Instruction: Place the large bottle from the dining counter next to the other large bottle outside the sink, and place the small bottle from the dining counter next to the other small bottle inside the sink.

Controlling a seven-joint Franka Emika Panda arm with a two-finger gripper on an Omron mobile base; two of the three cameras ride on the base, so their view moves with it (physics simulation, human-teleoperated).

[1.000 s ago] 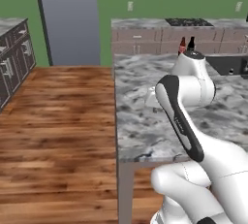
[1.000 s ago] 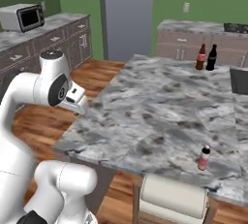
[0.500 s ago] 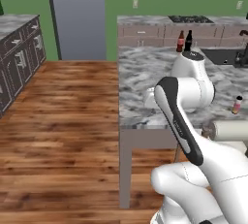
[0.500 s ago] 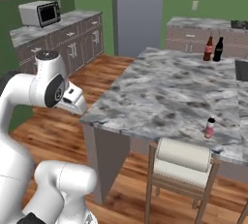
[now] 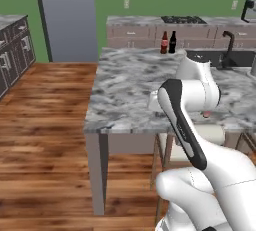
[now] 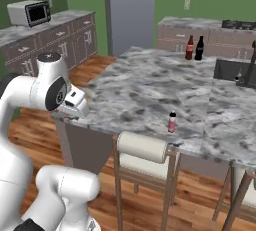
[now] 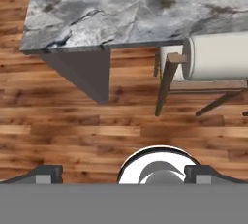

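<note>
While my gripper (image 7: 123, 174) hangs wide open and empty, the tiny pinkish-red bottle (image 6: 172, 122) stands on the near marbled counter (image 6: 150, 85); only its placement appears outstanding.

A long grey-and-white marbled stone counter (image 6: 150, 92) runs across the room. The white hand of the arm, the gripper (image 6: 75, 102), hangs at the counter's near left corner; its fingers I cannot make out. Well to the right of it, near the front edge, stands upright a tiny pinkish-red bottle with a dark cap (image 6: 172, 122), above a pale-cushioned wooden stool (image 6: 142, 155). Far beyond, a brown bottle with a red label (image 6: 189, 48) and a black slim-necked bottle (image 6: 199, 48) stand just beside each other. A dark grey sink basin (image 6: 231, 70) with a black curved faucet (image 6: 248, 67) lies to their right.
</note>
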